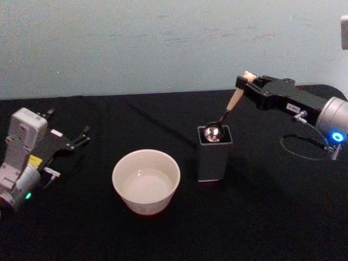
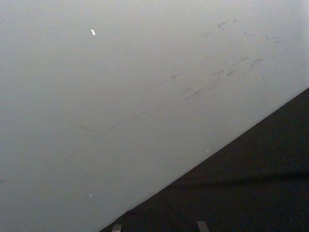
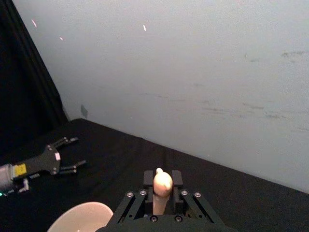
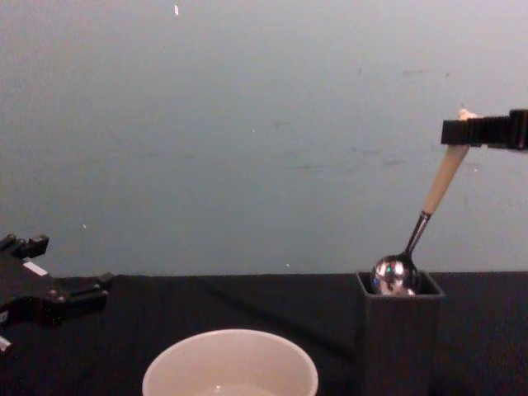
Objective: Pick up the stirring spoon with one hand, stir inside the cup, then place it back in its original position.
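The right hand (image 1: 247,81) is clamped on the upper end of the stirring spoon (image 1: 228,112), pinching the beige handle just below its bear-head tip. The spoon hangs tilted, its shiny bowl sitting right at the mouth of the dark grey holder box (image 1: 214,154), so it is either just leaving or just entering; the pictures alone cannot settle which. The cream cup (image 1: 145,181) stands on the black table (image 1: 272,217) just beside the holder box, on the side away from the right hand. The left hand (image 1: 76,140) rests idle well beyond the cup from the holder box, fingers spread and gripping nothing.
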Available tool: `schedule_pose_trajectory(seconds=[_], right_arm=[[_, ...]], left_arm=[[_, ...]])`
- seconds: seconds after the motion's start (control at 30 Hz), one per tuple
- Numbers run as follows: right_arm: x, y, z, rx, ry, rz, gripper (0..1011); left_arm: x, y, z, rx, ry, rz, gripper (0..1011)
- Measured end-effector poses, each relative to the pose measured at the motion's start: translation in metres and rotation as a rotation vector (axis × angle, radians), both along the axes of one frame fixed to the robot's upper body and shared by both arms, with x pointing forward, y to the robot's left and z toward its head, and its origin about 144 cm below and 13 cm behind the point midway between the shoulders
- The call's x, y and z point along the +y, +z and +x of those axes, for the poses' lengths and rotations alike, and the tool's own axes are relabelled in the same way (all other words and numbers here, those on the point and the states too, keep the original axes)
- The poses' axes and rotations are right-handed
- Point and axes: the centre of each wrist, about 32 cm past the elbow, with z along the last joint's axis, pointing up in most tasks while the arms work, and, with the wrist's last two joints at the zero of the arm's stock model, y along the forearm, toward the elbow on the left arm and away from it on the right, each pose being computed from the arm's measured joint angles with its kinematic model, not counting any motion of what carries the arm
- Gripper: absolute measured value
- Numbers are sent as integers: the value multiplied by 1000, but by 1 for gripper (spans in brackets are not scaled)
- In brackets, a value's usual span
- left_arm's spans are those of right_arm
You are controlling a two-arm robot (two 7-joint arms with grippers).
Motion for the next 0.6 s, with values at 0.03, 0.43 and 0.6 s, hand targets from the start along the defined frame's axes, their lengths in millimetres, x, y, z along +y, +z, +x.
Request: schedule_pose_trajectory(seconds=[0.03, 0.43, 0.6], right_arm=[[0, -1, 0, 1, -2, -4, 218], [7, -14, 4, 37, -15, -51, 218], [10, -20, 2, 66, -17, -74, 218]], left_arm=[[0, 0, 0, 0, 0, 0, 1001], [0, 0, 0, 0, 0, 0, 1001], [0, 0, 0, 0, 0, 0, 1001]])
